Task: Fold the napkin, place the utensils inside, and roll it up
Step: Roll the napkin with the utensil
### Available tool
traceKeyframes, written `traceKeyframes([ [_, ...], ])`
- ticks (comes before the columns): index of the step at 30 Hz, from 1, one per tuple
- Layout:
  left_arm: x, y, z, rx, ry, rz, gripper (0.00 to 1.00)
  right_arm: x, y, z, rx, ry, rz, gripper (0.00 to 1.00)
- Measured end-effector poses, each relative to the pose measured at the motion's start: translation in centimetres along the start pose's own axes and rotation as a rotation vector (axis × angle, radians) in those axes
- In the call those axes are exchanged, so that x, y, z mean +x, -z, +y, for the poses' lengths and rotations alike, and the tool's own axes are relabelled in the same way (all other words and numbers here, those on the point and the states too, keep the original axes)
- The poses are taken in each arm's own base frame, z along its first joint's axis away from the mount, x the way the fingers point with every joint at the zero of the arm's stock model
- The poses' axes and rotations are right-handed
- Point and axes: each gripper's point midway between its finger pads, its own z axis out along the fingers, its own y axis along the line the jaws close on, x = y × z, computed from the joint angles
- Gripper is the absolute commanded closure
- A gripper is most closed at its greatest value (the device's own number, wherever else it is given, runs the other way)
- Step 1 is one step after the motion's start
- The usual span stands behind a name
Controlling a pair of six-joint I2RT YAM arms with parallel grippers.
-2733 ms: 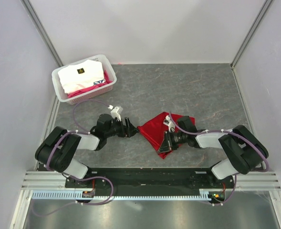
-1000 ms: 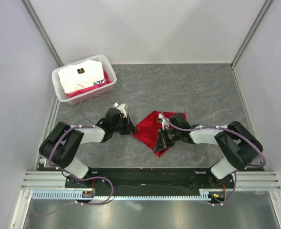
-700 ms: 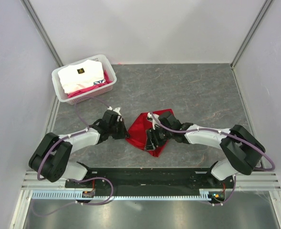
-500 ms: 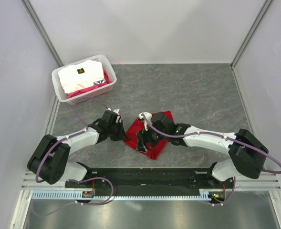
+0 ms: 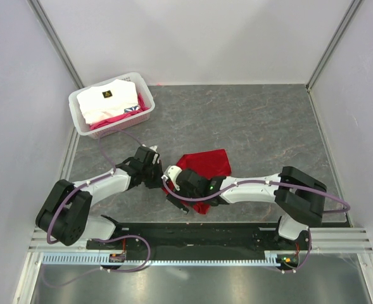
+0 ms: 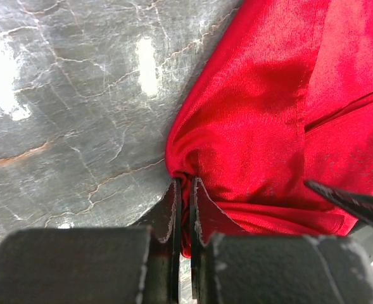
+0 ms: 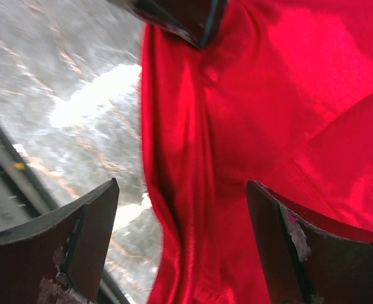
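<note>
The red napkin (image 5: 205, 163) lies bunched on the grey table between my two arms. My left gripper (image 5: 161, 180) is shut on a pinched fold at the napkin's left edge (image 6: 192, 158), with cloth caught between the tips (image 6: 185, 185). My right gripper (image 5: 175, 192) has reached far left and hangs open over the napkin's near left part (image 7: 237, 126); its fingers (image 7: 91, 221) stand wide apart with only loose cloth below (image 7: 183, 212). One dark tip of the left gripper (image 7: 186, 19) shows at the top of the right wrist view. The utensils are out of view.
A white basket (image 5: 80, 119) holding white and pink fabric stands at the back left. The black base rail (image 5: 199, 233) runs along the table's near edge, close to the napkin. Grey walls close in both sides.
My right gripper opened and let go of the napkin while its arm swept left across the cloth toward the left gripper. The napkin shifted left and bunched. The left gripper closed.
</note>
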Motion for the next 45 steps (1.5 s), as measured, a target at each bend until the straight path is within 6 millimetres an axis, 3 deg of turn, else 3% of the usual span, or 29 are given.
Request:
traceKeyframes([
  [4, 0.0, 0.1, 0.2, -0.005, 0.006, 0.004, 0.98, 0.6, -0.6, -0.5, 0.028, 0.018, 0.020, 0.20],
  [5, 0.0, 0.1, 0.2, -0.005, 0.007, 0.006, 0.98, 0.7, -0.7, -0.6, 0.029, 0.023, 0.024, 0.26],
  [6, 0.1, 0.1, 0.2, -0.006, 0.007, 0.008, 0.98, 0.8, -0.7, -0.6, 0.029, 0.026, 0.026, 0.37],
  [13, 0.2, 0.3, 0.3, -0.011, 0.012, 0.015, 0.98, 1.2, -1.1, -0.5, 0.023, 0.022, 0.040, 0.79],
  [16, 0.3, 0.4, 0.3, -0.013, 0.013, 0.018, 0.83, 1.1, -1.1, -0.4, 0.020, 0.009, 0.037, 0.88],
  [17, 0.3, 0.4, 0.4, -0.014, 0.015, 0.020, 0.65, 1.1, -1.1, -0.4, 0.020, 0.004, 0.036, 0.90],
  [18, 0.3, 0.5, 0.5, -0.016, 0.018, 0.020, 0.56, 1.0, -1.1, -0.4, 0.019, -0.005, 0.034, 0.94],
  [20, 0.0, 0.8, 0.6, -0.015, 0.023, 0.012, 0.29, 0.9, -1.1, -0.2, 0.007, -0.013, 0.029, 0.96],
  [23, -1.0, 1.8, 0.5, 0.002, 0.043, -0.030, 0.18, 0.7, -1.2, 0.1, -0.030, -0.036, 0.025, 0.99],
  [30, -3.8, 4.4, 0.4, 0.029, 0.054, -0.184, 0.15, 0.6, -1.3, 0.3, -0.153, -0.124, -0.008, 1.00],
  [38, -1.7, 4.6, 2.9, -0.008, 0.089, -0.249, 0.14, 0.6, -1.4, 0.7, -0.304, -0.203, -0.016, 1.00],
  [45, -1.9, 5.9, 2.0, 0.124, 0.069, -0.413, 0.11, 0.8, -1.5, 0.5, -0.436, -0.287, -0.005, 1.00],
])
